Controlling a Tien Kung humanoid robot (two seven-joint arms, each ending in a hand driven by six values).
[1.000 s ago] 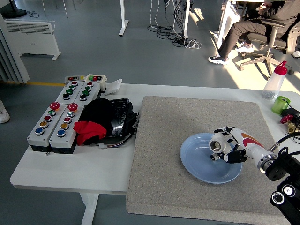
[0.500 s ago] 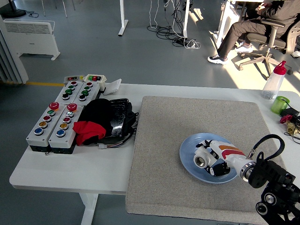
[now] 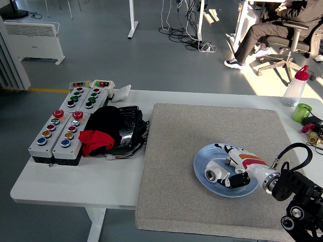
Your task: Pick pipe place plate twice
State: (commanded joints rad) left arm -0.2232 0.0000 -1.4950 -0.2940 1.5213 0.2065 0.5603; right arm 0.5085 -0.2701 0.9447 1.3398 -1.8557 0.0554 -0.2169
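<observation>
no legible text, labels or numbers

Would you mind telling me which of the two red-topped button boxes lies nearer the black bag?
The right-hand button box; it sits directly against the black bag, the other farther left.

Plate on mat, right side; pipe in plate; button boxes far left.
</observation>
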